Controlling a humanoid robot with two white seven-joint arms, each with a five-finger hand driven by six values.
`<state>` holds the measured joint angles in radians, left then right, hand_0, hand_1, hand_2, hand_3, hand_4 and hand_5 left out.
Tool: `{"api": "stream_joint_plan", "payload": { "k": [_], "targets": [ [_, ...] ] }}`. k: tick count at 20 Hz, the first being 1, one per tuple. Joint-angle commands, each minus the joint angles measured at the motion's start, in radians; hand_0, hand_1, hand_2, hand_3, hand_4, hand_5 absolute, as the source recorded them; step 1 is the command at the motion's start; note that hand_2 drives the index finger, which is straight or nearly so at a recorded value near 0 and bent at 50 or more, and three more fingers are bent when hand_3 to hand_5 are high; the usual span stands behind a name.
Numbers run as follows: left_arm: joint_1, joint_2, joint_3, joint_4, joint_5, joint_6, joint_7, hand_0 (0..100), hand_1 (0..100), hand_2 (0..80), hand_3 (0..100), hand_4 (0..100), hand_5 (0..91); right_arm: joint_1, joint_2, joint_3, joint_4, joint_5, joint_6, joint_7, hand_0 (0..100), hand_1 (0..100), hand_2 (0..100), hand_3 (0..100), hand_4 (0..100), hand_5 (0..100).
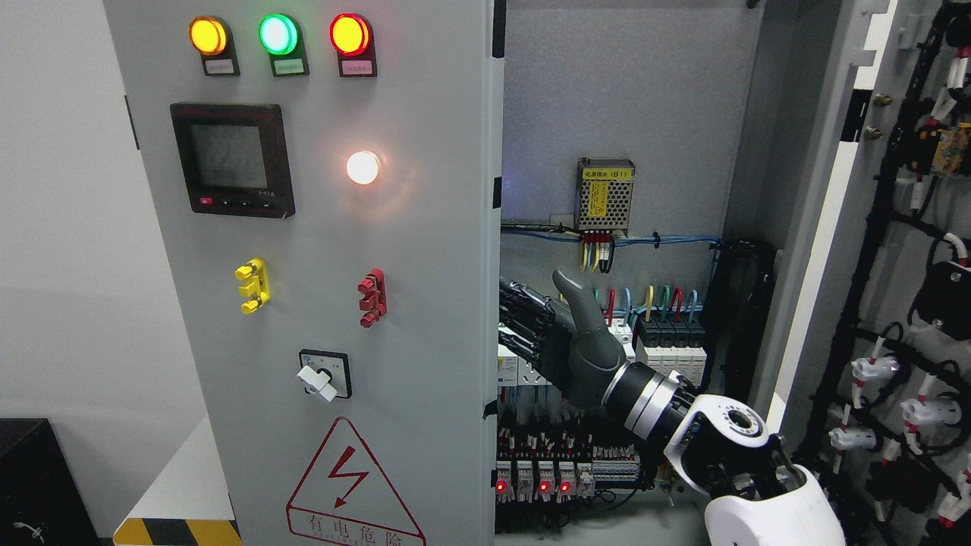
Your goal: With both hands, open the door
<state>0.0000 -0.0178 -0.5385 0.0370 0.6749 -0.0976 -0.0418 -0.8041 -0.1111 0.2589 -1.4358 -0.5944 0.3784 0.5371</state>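
The grey left cabinet door (318, 250) carries lamps, a meter and switches, and stands swung partly toward me with its free edge (491, 303) at the picture's middle. My right hand (542, 326) comes in from the lower right and sits inside the opening, its dark fingers (523, 318) extended leftward against the door's inner edge, thumb pointing up. It grasps nothing that I can see. The right door (910, 265) stands wide open at the far right, showing cables and switch backs. No left arm shows.
Inside the cabinet (630, 114) are a mesh-covered power supply (604, 196), coloured wires and rows of breakers (667, 341) with red lights low down. A black box (38, 478) and a yellow-black striped edge (174, 531) sit at the lower left.
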Motion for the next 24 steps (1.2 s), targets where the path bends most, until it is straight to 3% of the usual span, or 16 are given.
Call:
{"api": "stream_joint_plan", "payload": {
  "k": [1, 5, 17, 20, 24],
  "targets": [
    [0.034, -0.019, 0.0, 0.0, -0.001, -0.001, 0.0, 0, 0, 0.0, 0, 0, 0.0, 0.039, -0.015, 0.013, -0.097, -0.019, 0.0, 0.0, 0, 0, 0, 0, 0, 0],
    [0.025, -0.019, 0.0, -0.002, 0.0, -0.001, 0.0, 0, 0, 0.0, 0, 0, 0.0, 0.059, -0.033, 0.068, -0.126, -0.021, 0.0, 0.0, 0, 0, 0, 0, 0, 0],
    [0.012, -0.019, 0.0, 0.0, 0.0, -0.001, 0.0, 0, 0, 0.0, 0, 0, 0.0, 0.059, -0.064, 0.091, -0.133, -0.091, 0.003, 0.003, 0, 0, 0, 0, 0, 0],
    [0.009, -0.018, 0.0, 0.0, 0.0, -0.001, 0.0, 0, 0, 0.0, 0, 0, 0.0, 0.062, -0.064, 0.109, -0.133, -0.09, 0.004, 0.049, 0, 0, 0, 0, 0, 0],
    [0.009, -0.018, 0.0, -0.002, 0.0, -0.001, 0.0, 0, 0, 0.0, 0, 0, 0.0, 0.062, -0.062, 0.125, -0.138, -0.09, 0.004, 0.06, 0, 0, 0, 0, 0, 0]
  ]
}}
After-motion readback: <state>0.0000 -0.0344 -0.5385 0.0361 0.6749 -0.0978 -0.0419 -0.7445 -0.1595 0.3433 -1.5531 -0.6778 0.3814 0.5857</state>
